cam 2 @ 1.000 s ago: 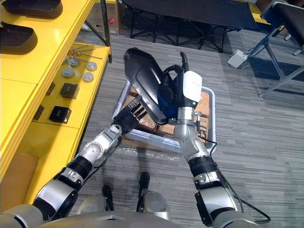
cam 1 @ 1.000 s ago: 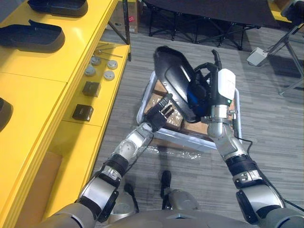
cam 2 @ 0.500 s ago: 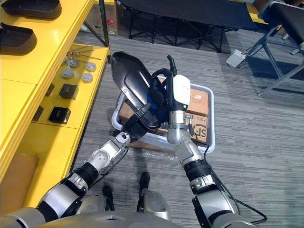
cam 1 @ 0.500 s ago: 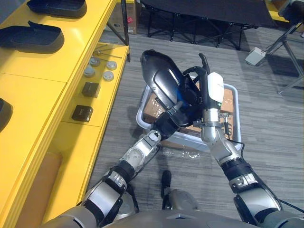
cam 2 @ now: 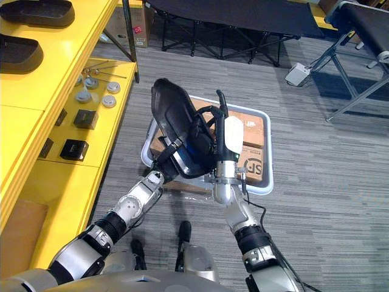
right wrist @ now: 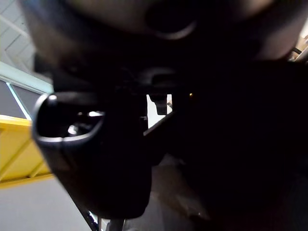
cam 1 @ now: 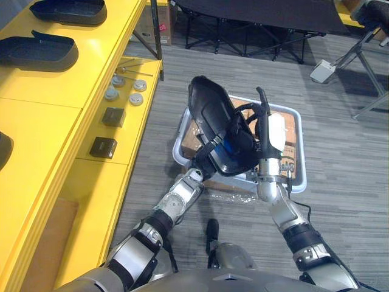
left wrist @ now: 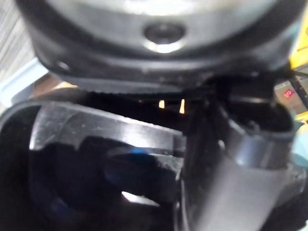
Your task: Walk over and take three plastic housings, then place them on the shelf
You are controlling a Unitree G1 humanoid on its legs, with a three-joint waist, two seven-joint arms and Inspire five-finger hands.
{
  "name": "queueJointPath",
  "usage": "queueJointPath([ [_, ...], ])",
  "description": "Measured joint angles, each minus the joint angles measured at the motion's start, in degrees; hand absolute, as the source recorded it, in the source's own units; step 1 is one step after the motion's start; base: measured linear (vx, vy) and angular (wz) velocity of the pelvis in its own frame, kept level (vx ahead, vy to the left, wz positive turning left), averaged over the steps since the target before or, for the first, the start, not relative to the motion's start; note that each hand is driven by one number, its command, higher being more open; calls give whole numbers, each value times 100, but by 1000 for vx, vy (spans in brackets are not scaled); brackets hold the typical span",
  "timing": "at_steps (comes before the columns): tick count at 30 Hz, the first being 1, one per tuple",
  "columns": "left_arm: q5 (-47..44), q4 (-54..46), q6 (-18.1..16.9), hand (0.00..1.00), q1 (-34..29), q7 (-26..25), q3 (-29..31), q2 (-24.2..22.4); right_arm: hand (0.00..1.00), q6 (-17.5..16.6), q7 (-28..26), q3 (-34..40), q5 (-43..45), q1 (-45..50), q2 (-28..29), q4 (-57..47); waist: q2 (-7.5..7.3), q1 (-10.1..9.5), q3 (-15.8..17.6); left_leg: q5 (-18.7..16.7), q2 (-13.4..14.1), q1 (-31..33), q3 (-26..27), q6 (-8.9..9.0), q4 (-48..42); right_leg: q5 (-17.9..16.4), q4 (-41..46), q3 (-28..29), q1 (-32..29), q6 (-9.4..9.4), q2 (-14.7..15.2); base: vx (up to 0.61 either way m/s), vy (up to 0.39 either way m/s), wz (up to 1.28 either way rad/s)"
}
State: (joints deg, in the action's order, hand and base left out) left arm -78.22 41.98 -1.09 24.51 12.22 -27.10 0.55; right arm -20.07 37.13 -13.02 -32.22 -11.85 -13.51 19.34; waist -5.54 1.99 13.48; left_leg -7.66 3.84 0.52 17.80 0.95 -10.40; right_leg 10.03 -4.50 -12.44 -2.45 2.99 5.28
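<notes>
I hold my right hand (cam 1: 245,125) with fingers clamped on glossy black plastic housing (cam 1: 209,109), above white plastic crate (cam 2: 270,158), left hand (cam 1: 203,161) at housing's near left edge, its grip I cannot tell

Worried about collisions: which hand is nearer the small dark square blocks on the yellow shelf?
Left. The left hand is at the lower edge of the lifted black plastic housing, on the side of the small dark square blocks; the right hand grips it beyond, farther away.
</notes>
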Motion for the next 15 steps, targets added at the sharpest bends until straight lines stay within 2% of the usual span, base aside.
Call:
queueJointPath([
  [2, 149, 0, 29, 0, -53, -85, 9, 3, 0, -158, 38, -110, 2, 79, 6, -11, -46, 29, -30, 5, -9, -15, 5, -4, 23, 1, -2, -2, 3, 0, 5, 0, 0, 0],
  [4, 262, 1, 26, 0, -56, -77, 0, 6, 0, -164, 89, -122, 58, 124, 26, -12, -78, 19, -50, 26, -18, -59, 2, -7, 65, 1, -4, -5, 33, 0, 9, 0, 0, 0],
  [9, 480, 1, -277, 0, -80, 39, -11, 31, 0, -165, 141, -178, 120, 217, 168, -195, -228, 57, -170, 30, -24, -116, 16, -11, 83, 0, -39, -19, 76, 0, 15, -26, 11, 0],
  [10, 479, 1, -335, 0, -80, 106, -13, 49, 100, -165, 189, -201, 120, 216, 175, -215, -261, 68, -198, 36, -23, -119, 17, -16, 88, -6, -40, -33, 79, -8, 17, -30, 9, 2],
  [13, 496, -16, -534, 0, -83, 181, -43, 50, 100, -165, 333, -289, 118, 215, 178, -284, -285, 86, -215, 80, -25, -185, 16, -10, 157, -36, -40, -85, 125, -42, 25, -38, 7, 4],
  [15, 881, -521, -760, 0, -241, -73, 74, 76, 100, -165, 355, -418, 357, 233, 183, -540, -282, 128, -219, 106, -19, -218, -9, 10, 194, -92, -40, -154, 151, -112, 18, -25, -11, 5],
])
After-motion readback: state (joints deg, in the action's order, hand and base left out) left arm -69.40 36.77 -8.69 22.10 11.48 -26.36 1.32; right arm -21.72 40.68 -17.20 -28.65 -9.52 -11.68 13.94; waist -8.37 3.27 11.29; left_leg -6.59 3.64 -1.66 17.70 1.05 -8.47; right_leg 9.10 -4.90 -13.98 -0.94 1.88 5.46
